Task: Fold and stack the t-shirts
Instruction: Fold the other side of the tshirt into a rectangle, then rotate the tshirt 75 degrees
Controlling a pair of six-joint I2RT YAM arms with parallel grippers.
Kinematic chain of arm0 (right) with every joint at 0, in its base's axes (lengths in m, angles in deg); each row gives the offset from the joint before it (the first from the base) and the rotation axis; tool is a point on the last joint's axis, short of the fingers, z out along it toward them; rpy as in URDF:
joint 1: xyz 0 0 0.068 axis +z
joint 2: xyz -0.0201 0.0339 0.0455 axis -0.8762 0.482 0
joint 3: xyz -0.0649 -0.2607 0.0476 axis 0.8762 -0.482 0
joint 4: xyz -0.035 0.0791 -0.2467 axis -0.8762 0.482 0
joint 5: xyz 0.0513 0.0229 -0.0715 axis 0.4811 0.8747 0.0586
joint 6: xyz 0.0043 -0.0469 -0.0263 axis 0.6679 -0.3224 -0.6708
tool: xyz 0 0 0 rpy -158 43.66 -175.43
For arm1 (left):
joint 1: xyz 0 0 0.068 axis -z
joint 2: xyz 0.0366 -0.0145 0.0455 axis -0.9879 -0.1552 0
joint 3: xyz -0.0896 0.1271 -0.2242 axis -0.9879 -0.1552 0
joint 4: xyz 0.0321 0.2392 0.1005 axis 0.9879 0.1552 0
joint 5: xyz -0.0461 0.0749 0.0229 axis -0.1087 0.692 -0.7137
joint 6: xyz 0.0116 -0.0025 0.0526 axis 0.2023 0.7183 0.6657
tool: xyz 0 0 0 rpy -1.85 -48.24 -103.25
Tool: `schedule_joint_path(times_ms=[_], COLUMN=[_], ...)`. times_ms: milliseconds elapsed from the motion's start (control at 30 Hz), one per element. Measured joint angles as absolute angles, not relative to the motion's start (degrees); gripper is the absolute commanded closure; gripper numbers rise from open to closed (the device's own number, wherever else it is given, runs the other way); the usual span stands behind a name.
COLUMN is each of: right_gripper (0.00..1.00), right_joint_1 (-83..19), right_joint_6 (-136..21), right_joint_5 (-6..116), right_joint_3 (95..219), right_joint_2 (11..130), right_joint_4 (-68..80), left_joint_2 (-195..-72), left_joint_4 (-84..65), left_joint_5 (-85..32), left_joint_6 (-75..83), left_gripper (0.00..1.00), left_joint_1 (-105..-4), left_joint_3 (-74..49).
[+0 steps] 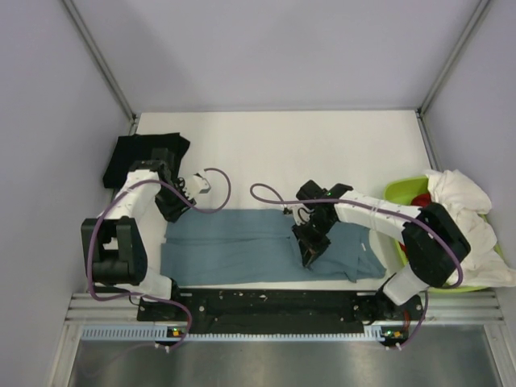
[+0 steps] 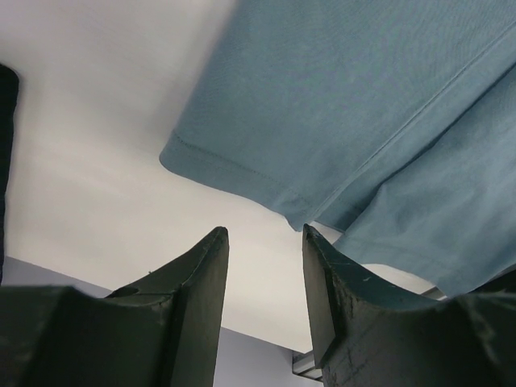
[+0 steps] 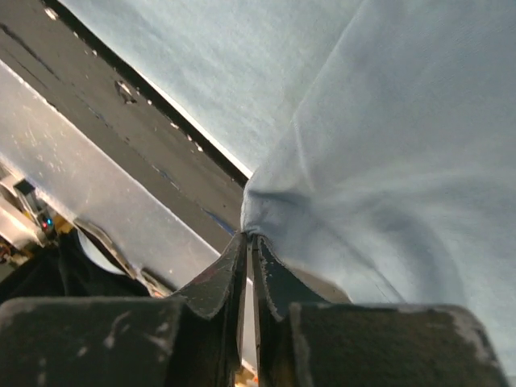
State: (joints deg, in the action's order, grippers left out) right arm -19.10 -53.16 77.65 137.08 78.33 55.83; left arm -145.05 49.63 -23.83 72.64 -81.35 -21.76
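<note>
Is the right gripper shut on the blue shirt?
Shut: the right gripper pinches a bunched edge of the slate-blue t-shirt between closed fingertips.

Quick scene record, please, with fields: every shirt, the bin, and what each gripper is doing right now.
slate-blue shirt: lying along the near edge of the table
black shirt: compact pile, far-left corner
lime-green bin: right side, holds a white shirt and a red shirt
left gripper: open, empty, beside the slate-blue shirt's corner
right gripper: shut on the slate-blue shirt's edge
</note>
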Motion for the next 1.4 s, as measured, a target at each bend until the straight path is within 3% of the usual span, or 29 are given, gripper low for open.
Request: schedule_joint_path(times_ms=[67, 167, 233, 300, 367, 467, 667, 867, 1067, 1200, 1300, 1400], right_gripper=[0.69, 0.57, 0.55, 0.61, 0.74, 0.88, 0.93, 1.0, 1.0, 1.0, 0.91, 0.91], right_joint_1=[-18.45, -17.79, -17.16, -16.7, -17.55, -25.75, -49.57, -52.35, -52.1, -51.89, -51.54, -50.92], right_joint_6=[-53.4, -53.58, -53.99, -54.54, -54.14, -51.52, -44.4, -42.47, -44.22, -46.34, -48.07, -49.12], right_joint_5=[78.0, 78.57, 79.73, 79.84, 77.04, 72.47, 62.0, 51.84, 44.41, 43.47, 45.3, 46.39], right_joint_3=[136.97, 137.03, 137.77, 139.72, 141.69, 142.71, 138.61, 139.92, 162.74, 191.26, 212.31, 218.73], right_joint_2=[79.38, 80.67, 80.87, 80.45, 78.9, 74.86, 74.35, 84.41, 103.47, 120.52, 131.53, 132.98], right_joint_4=[56.07, 56.18, 56.7, 57.14, 56.92, 55.78, 49.64, 47.78, 54.73, 57.07, 55.69, 55.48], left_joint_2=[-145.05, -145.05, -145.05, -145.03, -145.03, -145.03, -147.69, -153.38, -153.92, -151.15, -148.09, -147.24], left_joint_4=[49.52, 49.3, 49.3, 49.28, 49.1, 47.38, 42.26, 34.31, 32.58, 34.63, 38.81, 41.54], left_joint_5=[-23.74, -23.64, -23.57, -23.26, -23.11, -23.13, -22.65, -15.83, -13.62, -14.56, -18.21, -21.58], left_joint_6=[72.64, 72.66, 72.66, 72.66, 72.55, 71.22, 66.38, 63.46, 61.88, 61.97, 61.9, 60.92], left_gripper=[0.54, 0.54, 0.54, 0.54, 0.54, 0.57, 0.59, 0.6, 0.59, 0.58, 0.57, 0.58], left_joint_1=[-81.35, -81.35, -81.35, -81.35, -81.35, -81.35, -81.35, -81.37, -82.62, -84.01, -84.49, -84.39], left_joint_3=[-21.76, -21.76, -21.76, -21.76, -21.76, -21.76, -21.78, -25.67, -27.25, -28.71, -28.29, -25.58])
